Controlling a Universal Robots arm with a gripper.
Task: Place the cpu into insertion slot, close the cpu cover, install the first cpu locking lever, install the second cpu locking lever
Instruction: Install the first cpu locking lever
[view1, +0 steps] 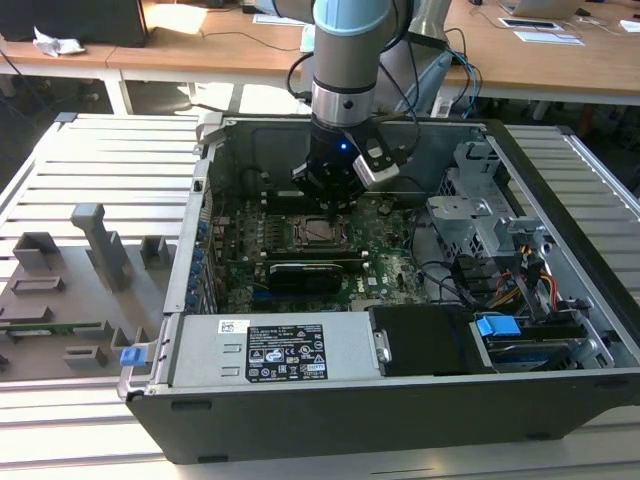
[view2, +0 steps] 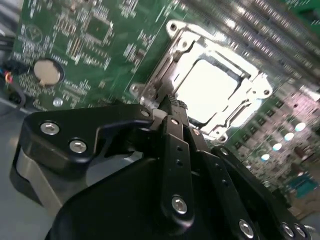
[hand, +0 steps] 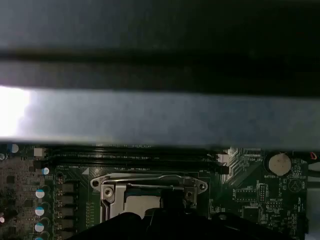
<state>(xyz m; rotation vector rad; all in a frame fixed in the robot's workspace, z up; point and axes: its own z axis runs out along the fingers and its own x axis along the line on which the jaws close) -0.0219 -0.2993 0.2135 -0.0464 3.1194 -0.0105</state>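
Gripper (view2: 172, 102): fingers drawn together, tips at the near edge of the socket, clamped on nothing visible.
Cpu cover (view2: 186, 46): silver frame lying flat over the socket; thin, stiff metal, probably springy, best pressed at its edge.
Cpu (view2: 207, 87): seated inside the insertion slot (hand: 150, 192), bright lid showing through the cover window; light, rigid, likely fragile beneath.
Motherboard (view1: 385, 270): green, centre of the open computer case (view1: 560, 180).
Second wrist view: coin battery (view2: 47, 71) beside the socket.
First wrist view: memory slots (hand: 130, 156) beyond the socket.
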